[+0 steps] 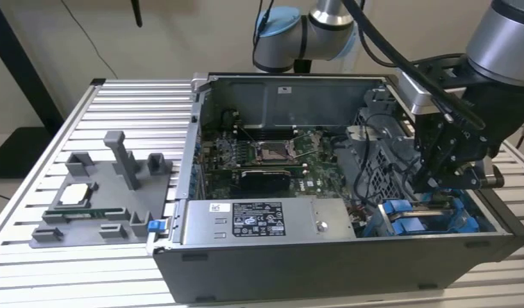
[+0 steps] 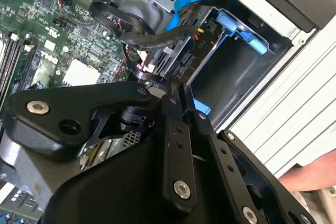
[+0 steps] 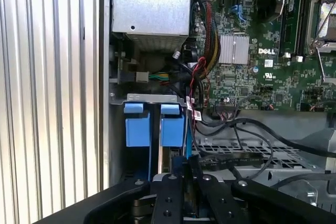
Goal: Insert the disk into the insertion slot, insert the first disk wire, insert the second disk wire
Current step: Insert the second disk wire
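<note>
Hand (image 1: 450, 172) is working down at the insertion slot (image 3: 155, 124), case's 4 o'clock corner, fingers apparently clenched on a black wire plug (image 2: 176, 59); disk seemingly seated, so it's needing square alignment.

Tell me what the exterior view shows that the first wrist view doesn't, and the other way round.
Exterior view: the whole case on the slatted table, a grey fixture with parts at that view's left, and the arm reaching down into the case.
First wrist view: a close look at a silver heatsink and the red and black wires running beside the bay.
Both: the motherboard, the slot with its blue tabs, and the pincer close over it.
</note>
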Tool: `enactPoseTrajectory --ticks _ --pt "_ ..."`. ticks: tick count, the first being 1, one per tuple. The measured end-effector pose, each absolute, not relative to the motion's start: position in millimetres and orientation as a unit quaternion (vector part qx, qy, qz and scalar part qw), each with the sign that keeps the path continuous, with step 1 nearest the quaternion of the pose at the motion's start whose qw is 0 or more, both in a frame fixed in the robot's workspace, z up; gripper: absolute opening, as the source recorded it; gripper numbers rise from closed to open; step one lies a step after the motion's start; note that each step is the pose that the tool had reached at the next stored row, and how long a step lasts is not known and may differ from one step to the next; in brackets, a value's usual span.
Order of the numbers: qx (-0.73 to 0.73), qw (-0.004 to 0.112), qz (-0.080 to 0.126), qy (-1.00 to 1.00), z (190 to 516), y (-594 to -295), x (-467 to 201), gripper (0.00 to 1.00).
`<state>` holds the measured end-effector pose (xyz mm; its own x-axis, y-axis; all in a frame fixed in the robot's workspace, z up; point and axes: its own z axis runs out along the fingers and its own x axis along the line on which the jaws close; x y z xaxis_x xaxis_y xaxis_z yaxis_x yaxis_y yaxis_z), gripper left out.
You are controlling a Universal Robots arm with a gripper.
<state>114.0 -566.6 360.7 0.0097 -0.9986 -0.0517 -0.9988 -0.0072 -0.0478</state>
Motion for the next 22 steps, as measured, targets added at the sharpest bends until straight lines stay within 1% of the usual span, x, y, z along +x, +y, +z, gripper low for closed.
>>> enactPoseTrajectory --ticks 16,22 --pt "-0.71 0.038 0.004 0.704 348.7 -567.2 124.9 0.0" --pt "-0.709 0.038 0.004 0.704 346.7 -572.7 129.6 0.0"
